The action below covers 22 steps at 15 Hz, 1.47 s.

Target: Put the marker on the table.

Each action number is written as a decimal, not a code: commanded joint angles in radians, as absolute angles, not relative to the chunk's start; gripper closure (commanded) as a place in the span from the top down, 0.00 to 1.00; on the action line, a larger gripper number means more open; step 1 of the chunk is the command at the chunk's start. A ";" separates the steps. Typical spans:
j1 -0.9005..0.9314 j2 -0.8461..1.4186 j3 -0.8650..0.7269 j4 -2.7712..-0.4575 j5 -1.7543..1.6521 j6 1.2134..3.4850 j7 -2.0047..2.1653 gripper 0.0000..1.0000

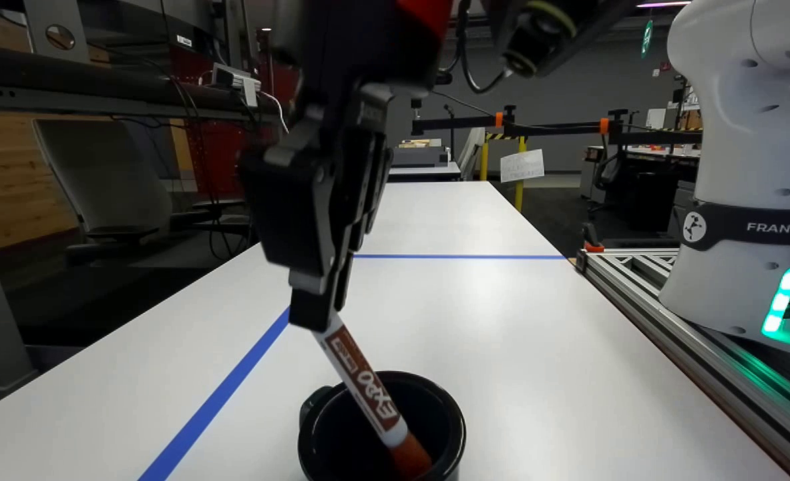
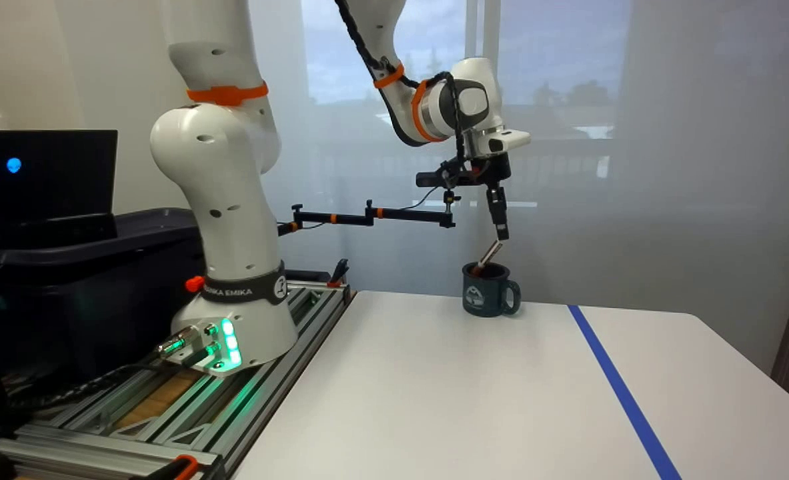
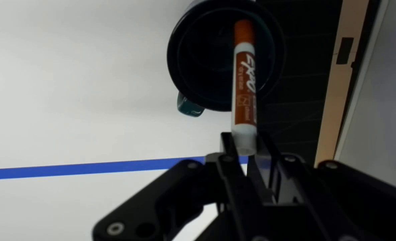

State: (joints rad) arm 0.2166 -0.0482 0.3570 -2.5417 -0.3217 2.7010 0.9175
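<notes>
Gripper point(image 3: 245, 143) above mug point(image 2: 494, 300), jaws clamped on marker point(image 3: 244, 87) at upper end. Marker tilted, lower end inside mug. Table point(image 2: 474, 387) directly beneath mug.

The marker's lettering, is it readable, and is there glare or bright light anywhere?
Wrist view: the marker legibly reads EXPO, and the mug is dark inside; in an exterior view, a pale sheen on the table; in an exterior view, a bright, hazy window.

Marker point(image 3: 244, 87) partly in mug point(image 2: 491, 300) (mug on table point(image 2: 434, 387))
</notes>
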 commanded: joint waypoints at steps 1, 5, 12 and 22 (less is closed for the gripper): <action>0.227 -0.231 0.332 -2.643 -0.263 2.696 0.912 0.05; 0.187 -0.360 0.313 -2.713 -0.215 2.669 0.920 0.05; 0.127 -0.389 0.181 -2.750 -0.012 2.533 0.812 0.05; 0.088 -0.030 -0.011 -2.685 0.379 2.627 0.300 0.05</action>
